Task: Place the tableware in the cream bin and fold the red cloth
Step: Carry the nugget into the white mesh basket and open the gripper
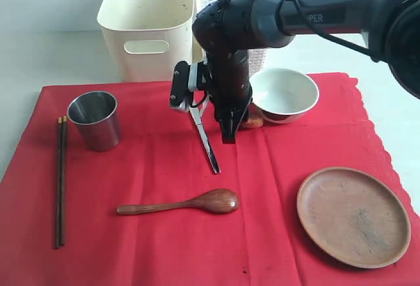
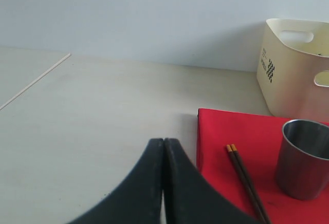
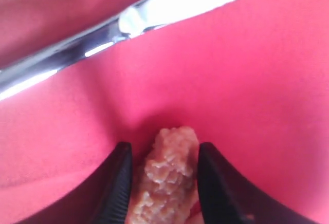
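The red cloth (image 1: 164, 246) lies flat and carries the steel cup (image 1: 95, 121), chopsticks (image 1: 60, 181), knife (image 1: 207, 142), wooden spoon (image 1: 190, 203), pale bowl (image 1: 283, 94) and wooden plate (image 1: 353, 216). The cream bin (image 1: 147, 23) stands behind the cloth. My right gripper (image 1: 237, 125) points down at the cloth beside the knife. In the right wrist view the right gripper (image 3: 164, 149) straddles a crumbly tan food piece (image 3: 167, 178), with its fingertips closed against the piece's sides. My left gripper (image 2: 163, 141) is shut and empty over the bare table, left of the cloth (image 2: 226, 131).
A white lattice basket (image 1: 257, 60) stands behind the right arm, next to the bin. The food piece (image 1: 252, 122) lies just in front of the bowl. The left wrist view shows the cup (image 2: 303, 157), chopsticks (image 2: 247, 183) and bin (image 2: 295, 64).
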Motion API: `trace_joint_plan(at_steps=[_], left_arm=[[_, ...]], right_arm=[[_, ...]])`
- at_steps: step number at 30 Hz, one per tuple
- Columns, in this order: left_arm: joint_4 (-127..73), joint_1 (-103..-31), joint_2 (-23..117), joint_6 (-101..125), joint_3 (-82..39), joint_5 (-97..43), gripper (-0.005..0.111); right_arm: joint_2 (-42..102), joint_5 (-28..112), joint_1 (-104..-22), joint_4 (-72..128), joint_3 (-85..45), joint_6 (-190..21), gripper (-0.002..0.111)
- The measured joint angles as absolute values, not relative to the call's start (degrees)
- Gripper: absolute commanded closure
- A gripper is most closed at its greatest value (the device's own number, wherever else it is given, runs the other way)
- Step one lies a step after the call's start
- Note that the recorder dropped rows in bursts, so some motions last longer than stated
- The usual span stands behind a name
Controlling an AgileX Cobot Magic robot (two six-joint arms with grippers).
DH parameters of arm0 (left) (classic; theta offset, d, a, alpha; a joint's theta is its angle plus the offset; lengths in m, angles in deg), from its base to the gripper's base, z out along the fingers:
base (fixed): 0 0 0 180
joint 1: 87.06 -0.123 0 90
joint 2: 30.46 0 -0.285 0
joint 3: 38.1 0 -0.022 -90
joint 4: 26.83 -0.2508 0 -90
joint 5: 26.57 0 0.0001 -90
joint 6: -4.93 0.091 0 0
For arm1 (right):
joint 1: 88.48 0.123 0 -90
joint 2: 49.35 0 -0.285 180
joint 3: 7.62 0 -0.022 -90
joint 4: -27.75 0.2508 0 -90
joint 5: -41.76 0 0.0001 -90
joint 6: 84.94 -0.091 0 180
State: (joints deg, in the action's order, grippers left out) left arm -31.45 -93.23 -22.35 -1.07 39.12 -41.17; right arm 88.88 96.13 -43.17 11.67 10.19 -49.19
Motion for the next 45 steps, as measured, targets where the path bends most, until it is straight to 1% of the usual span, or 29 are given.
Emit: trace_joint_plan(at_steps=[6, 10, 13, 19, 25, 32, 37, 42, 45], left_arm=[[-31.5, -93.2, -22.3, -1.1, 39.1, -41.2, 0.106], [-31.5, -93.2, -22.3, -1.1, 39.1, -41.2, 0.106], [-31.5, -93.2, -22.3, -1.1, 39.1, -41.2, 0.106], [-31.5, -93.2, -22.3, -1.1, 39.1, -41.2, 0.106], [-31.5, -93.2, -22.3, -1.1, 39.1, -41.2, 0.106], [-31.5, -93.2, -22.3, -1.1, 39.1, -41.2, 0.106], [-31.5, -93.2, -22.3, -1.1, 39.1, -41.2, 0.106], [-31.5, -93.2, -22.3, -1.1, 39.1, -41.2, 0.106], [-31.5, -93.2, -22.3, -1.1, 39.1, -41.2, 0.106]], right_arm=[[87.1, 89.1, -43.2, 14.9, 10.2, -55.2, 0.105], [82.1, 82.3, -43.2, 17.0, 10.2, -58.9, 0.105], [78.2, 74.8, -43.3, 12.4, 10.2, -68.4, 0.105], [75.2, 69.6, -46.0, 4.8, 10.2, -81.5, 0.105], [75.2, 66.4, -52.2, 3.9, 10.2, -90.8, 0.105], [78.0, 57.6, -58.1, 3.9, 10.2, -102.5, 0.105], [81.6, 54.7, -59.0, 3.9, 10.2, -104.0, 0.105], [85.2, 48.6, -59.0, 3.9, 10.2, -104.1, 0.105], [85.6, 47.9, -59.0, 3.9, 10.2, -104.1, 0.105]])
